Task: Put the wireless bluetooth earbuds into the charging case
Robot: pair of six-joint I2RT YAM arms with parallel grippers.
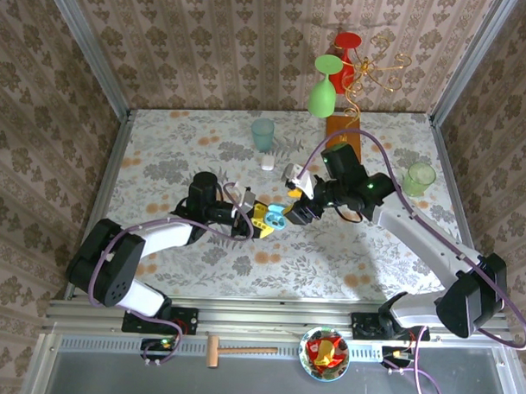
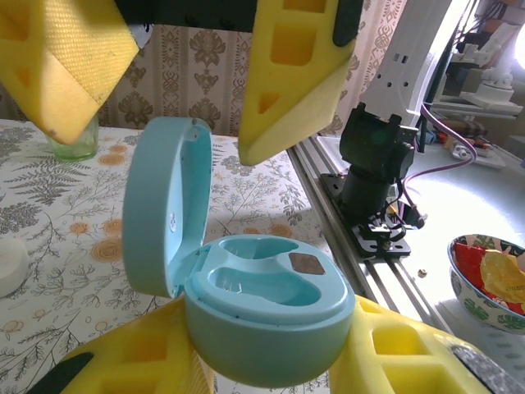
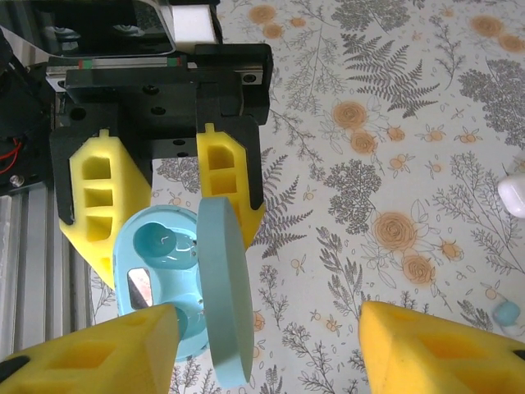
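Right wrist view is showing a tiny glossy light blue earbud (image 3: pixel 506 313) lying on the flowered bench (image 3: pixel 394 98), well apart from the case. A white rounded piece (image 3: pixel 513 197) is lying beyond it, cut by the frame edge; it is too big to be another bud. The round light blue plastic charging case (image 2: pixel 271 320) is sitting open, its lid (image 2: pixel 164 213) standing upright and both sockets empty. The left hand (image 3: pixel 168 238) is pinching the case's base between its yellow fingers. The right hand (image 3: pixel 267 328) is hovering just above the case, fingers spread wide and carrying nothing.

Several risks are looking likely from here. The bud is so small and slick that the broad yellow fingers may be flicking it across the bench or squeezing it out sideways. A bud arriving turned the wrong way would be sitting proud of its socket. Coming down beside the upright lid, a finger could be knocking it shut or twisting the case in the left hand's pinch.
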